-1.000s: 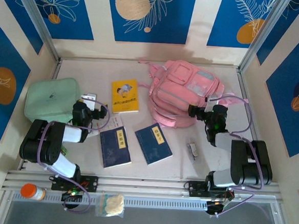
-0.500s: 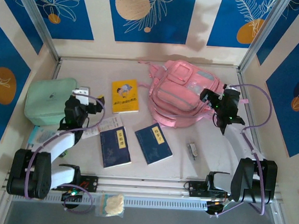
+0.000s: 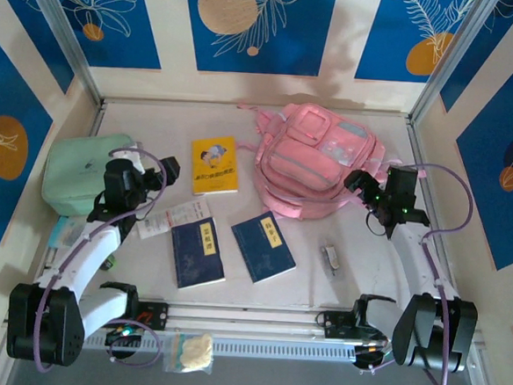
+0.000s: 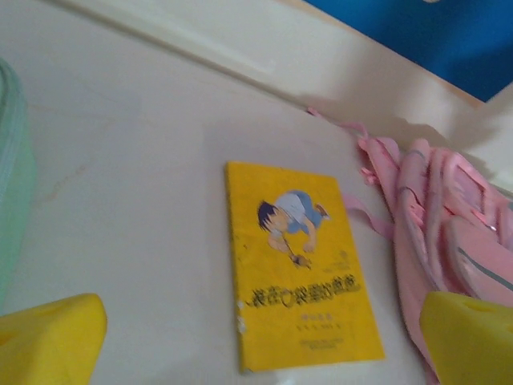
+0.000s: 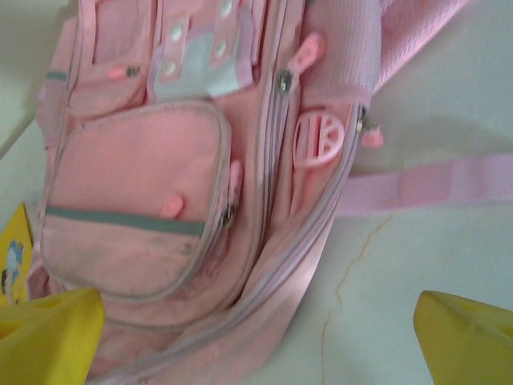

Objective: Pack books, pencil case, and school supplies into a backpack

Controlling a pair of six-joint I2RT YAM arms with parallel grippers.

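Mint-green case [image 3: 81, 176] beside left pincer [image 3: 158, 172]

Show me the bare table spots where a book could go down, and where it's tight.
Bare: the far strip behind the yellow book, between mint case and backpack; the patch between the small grey item and the right arm. Crowded: around the navy books and the paper slip.

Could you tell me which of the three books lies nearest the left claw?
The thin yellow cartoon-cover paperback; both dark navy paperbacks lie farther from it.
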